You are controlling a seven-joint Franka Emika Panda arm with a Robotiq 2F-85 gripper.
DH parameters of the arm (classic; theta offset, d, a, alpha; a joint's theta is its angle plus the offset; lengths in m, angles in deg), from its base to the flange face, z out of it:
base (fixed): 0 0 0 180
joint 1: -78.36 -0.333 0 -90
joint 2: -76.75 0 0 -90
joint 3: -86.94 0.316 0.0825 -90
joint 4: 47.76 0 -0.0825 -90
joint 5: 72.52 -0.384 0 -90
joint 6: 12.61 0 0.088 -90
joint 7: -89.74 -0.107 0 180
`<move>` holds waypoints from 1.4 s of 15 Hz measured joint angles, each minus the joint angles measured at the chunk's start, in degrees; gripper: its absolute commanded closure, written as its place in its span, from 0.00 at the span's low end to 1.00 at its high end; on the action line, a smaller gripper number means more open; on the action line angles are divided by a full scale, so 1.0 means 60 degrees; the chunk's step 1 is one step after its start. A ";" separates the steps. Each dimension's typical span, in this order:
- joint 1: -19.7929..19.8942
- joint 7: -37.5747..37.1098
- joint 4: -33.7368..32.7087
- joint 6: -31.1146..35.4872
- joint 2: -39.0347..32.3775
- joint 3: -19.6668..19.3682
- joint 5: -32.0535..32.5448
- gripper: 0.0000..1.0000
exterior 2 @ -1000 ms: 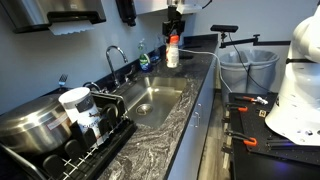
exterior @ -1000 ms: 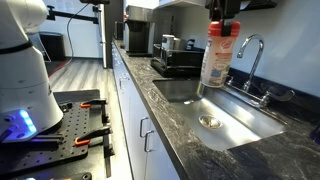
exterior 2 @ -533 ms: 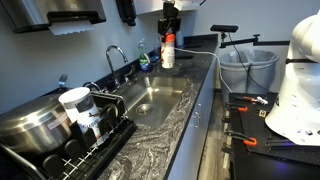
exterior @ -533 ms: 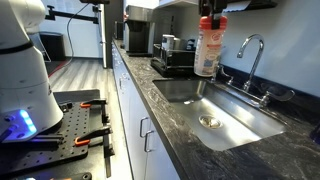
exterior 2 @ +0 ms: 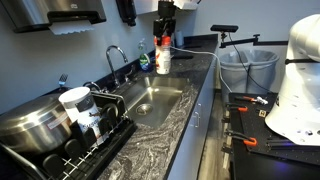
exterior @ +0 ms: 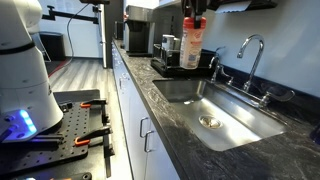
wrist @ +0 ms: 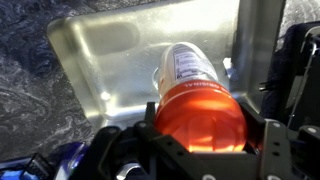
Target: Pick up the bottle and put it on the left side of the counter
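The white bottle [exterior: 191,48] with a red cap and red-and-white label hangs upright in the air above the steel sink [exterior: 232,118], held by its cap in my gripper [exterior: 192,24]. It shows in both exterior views, the bottle [exterior 2: 162,59] under the gripper [exterior 2: 163,39]. In the wrist view the red cap [wrist: 198,113] fills the space between the black jaws [wrist: 200,135], and the white body points down at the sink basin [wrist: 110,55]. The dark speckled counter [exterior: 195,155] runs along the sink.
A curved tap [exterior: 252,50] stands behind the sink. A dish rack [exterior 2: 70,135] holds a steel pot [exterior 2: 25,118] and a white cup [exterior 2: 75,100]. A coffee maker [exterior: 138,35] stands at the far end. White cabinets [exterior: 140,130] lie below; a bin [exterior 2: 247,68] stands beyond.
The gripper has carried the bottle along above the sink: leftward in the view with the coffee maker, and toward the tap and dish rack in the other exterior view.
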 measured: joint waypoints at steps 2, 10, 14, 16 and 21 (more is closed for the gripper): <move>-0.0264 0.0277 0.0130 0.0000 0.0091 0.0036 -0.0338 0.44; -0.1032 0.0983 0.0372 0.0001 0.0231 0.0152 -0.1417 0.19; -0.1097 0.1020 0.0384 0.0001 0.0231 0.0194 -0.1439 0.19; -0.1097 0.1025 0.0385 0.0001 0.0231 0.0194 -0.1439 0.19; -0.1097 0.1031 0.0386 0.0001 0.0231 0.0194 -0.1440 0.44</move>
